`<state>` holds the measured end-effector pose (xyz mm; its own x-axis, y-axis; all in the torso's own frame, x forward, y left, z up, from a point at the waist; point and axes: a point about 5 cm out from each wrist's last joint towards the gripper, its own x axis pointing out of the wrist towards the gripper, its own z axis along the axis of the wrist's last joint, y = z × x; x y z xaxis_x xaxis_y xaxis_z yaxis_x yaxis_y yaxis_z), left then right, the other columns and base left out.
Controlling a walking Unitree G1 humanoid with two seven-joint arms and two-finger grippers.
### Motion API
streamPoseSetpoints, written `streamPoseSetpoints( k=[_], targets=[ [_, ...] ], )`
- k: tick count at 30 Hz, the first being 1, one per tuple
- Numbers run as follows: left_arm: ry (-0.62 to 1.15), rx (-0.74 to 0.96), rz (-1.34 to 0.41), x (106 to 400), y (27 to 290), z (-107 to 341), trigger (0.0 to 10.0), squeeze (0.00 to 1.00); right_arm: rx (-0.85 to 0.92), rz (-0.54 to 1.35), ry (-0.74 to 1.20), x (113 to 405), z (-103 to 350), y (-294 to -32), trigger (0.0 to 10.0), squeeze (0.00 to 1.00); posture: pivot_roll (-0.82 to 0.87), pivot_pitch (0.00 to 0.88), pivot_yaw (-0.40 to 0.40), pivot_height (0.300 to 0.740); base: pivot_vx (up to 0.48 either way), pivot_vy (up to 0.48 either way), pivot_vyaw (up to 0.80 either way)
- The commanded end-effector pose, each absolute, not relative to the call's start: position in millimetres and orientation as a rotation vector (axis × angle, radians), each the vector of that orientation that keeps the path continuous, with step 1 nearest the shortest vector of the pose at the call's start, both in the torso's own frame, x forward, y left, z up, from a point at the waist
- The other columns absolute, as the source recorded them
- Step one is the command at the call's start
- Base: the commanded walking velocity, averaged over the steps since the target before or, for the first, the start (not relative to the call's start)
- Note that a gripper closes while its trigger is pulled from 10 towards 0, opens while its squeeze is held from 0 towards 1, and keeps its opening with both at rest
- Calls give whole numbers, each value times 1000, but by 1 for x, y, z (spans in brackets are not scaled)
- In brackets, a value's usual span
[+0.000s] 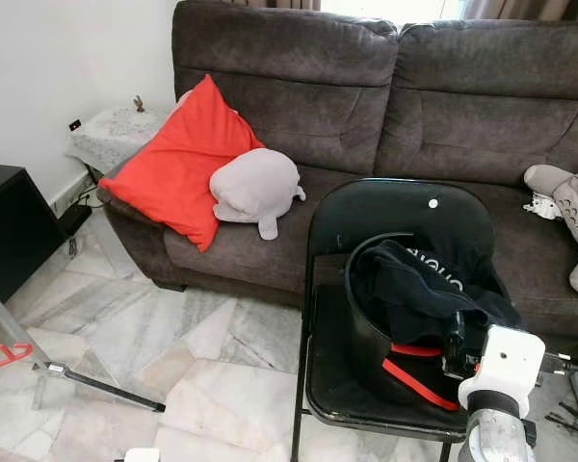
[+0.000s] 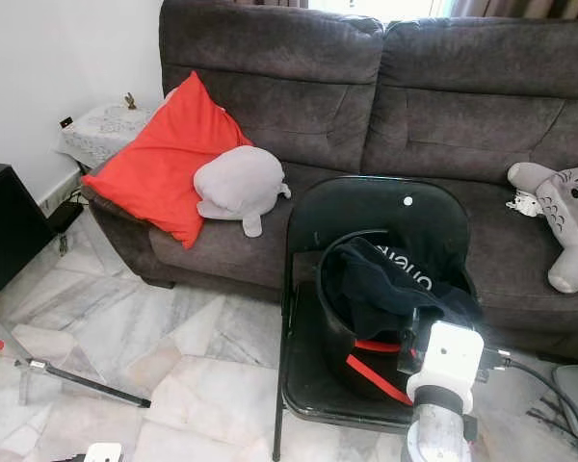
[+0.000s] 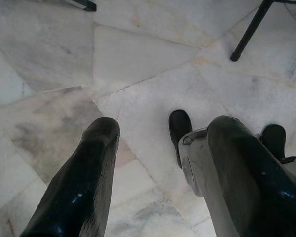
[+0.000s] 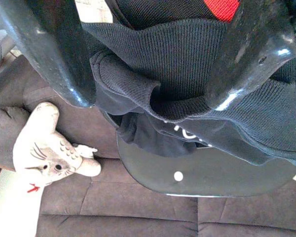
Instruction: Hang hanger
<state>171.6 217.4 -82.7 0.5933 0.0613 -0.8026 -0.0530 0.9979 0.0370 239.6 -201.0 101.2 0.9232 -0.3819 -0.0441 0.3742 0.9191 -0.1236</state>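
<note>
Glossy black chair [image 1: 395, 217], ribbed knit black garment [image 4: 187, 74], matt plush sofa [image 1: 443, 106], polished marble floor [image 1: 173, 356].

My right pincer [image 4: 148, 101] stands spread over the dark garment [image 1: 424, 298] heaped in the bucket [image 1: 366, 332], hemmed by the chair's backrest [image 1: 395, 212]; marble floor [image 1: 173, 356] leftward lies open.

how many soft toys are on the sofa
2: a grey soft toy leaning against the red cushion, and a grey-white soft toy at the sofa's right end. Others may be hidden.

- Daylight comes from the window [image 1: 385, 8] far behind my view; it glares white.
- My pictures look bright and sharp.
- Gloss glints on my right fingers [image 4: 246, 64].
</note>
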Motion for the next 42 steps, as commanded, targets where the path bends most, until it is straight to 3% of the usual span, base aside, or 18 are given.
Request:
streamPoseSetpoints(
  k=[1,16,42],
  targets=[
    [959,17,67,166,220,-85,10000,0,-118,-394,100,239,96,-202,10000,0,-94,54,53,740,0,0,0],
    [960,19,65,166,220,-85,10000,0,-87,-462,159,230,86,-209,10000,0,-98,54,55,740,0,0,0],
    [959,25,64,167,222,-84,10000,0,-53,-485,111,252,93,-219,10000,0,-87,49,61,740,0,0,0]
  ],
)
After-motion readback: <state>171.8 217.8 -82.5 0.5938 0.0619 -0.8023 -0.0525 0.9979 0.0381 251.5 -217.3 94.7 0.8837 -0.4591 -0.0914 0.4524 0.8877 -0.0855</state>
